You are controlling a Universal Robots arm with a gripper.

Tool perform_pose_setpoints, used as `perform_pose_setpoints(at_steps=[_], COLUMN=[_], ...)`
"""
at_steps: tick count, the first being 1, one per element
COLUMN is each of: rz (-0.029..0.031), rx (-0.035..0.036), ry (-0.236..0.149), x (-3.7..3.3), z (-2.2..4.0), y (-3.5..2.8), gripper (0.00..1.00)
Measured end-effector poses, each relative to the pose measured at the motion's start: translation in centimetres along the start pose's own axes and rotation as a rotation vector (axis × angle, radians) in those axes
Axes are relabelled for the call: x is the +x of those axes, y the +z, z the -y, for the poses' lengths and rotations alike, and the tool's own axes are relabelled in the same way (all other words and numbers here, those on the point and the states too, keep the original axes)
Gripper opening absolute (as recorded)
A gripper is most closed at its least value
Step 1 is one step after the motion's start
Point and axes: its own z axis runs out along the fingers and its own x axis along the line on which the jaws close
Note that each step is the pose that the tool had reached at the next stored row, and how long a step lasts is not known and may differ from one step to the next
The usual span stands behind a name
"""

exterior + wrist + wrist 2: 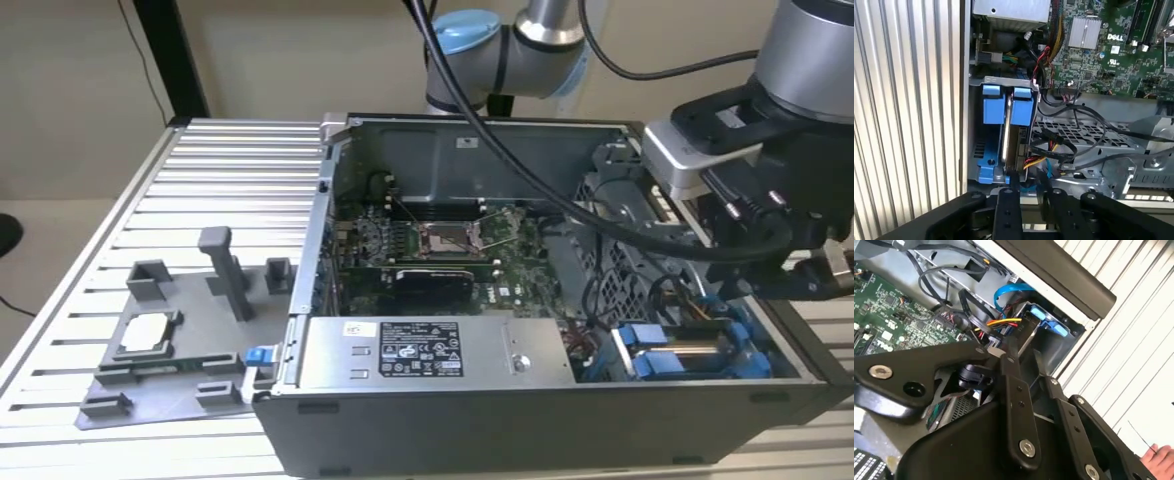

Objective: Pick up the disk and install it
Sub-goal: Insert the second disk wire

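The disk [689, 356] stands on edge in the drive bay at the corner of the open computer case [534, 425] on the exterior view's right. It is a silver metal drive between blue plastic bracket tabs [1022, 106]. Its thin silver edge [1005, 135] runs along the bay in the first wrist view, and its end [1025, 338] shows beside blue tabs in the second wrist view. My gripper [1026, 189] hovers just above the bay's end, open, its black fingers [1006, 205] apart with nothing between them. Its body [787, 270] hangs over the case's side wall.
Bundled cables [1054, 150] lie right beside the bay, over a perforated metal cage [1089, 135]. The green motherboard [441, 240] and a long grey box [420, 350] with a label fill the case. A grey fixture [174, 350] sits on the slatted table. A hand [1160, 456] shows at the table's edge.
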Motion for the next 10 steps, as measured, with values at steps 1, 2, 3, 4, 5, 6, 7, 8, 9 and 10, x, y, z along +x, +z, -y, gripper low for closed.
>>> perform_pose_setpoints(at_steps=[1,2,3,4,5,6,7,8,9,10], rz=[-0.0002,-0.0005,-0.0008,-0.0011,-0.0013,-0.0015,-0.0028,-0.0043,-0.0044,-0.0047], rx=[0.0,0.0,0.0,-0.0001,-0.0001,-0.0001,-0.0002,-0.0003,-0.0003,-0.0003], ry=[0.0,0.0,0.0,0.0,0.0,0.0,-0.001,-0.001,-0.001,-0.001], x=[0.0,0.0,0.0,0.0,0.0,0.0,0.0,0.0,0.0,0.0], z=[0.0,0.0,0.0,0.0,0.0,0.0,0.0,0.0,0.0,0.0], y=[0.0,0.0,-0.01,-0.01,-0.01,-0.01,-0.01,-0.01,-0.01,-0.01], gripper=[0.0,0.0,0.0,0.0,0.0,0.0,0.0,0.0,0.0,0.0])
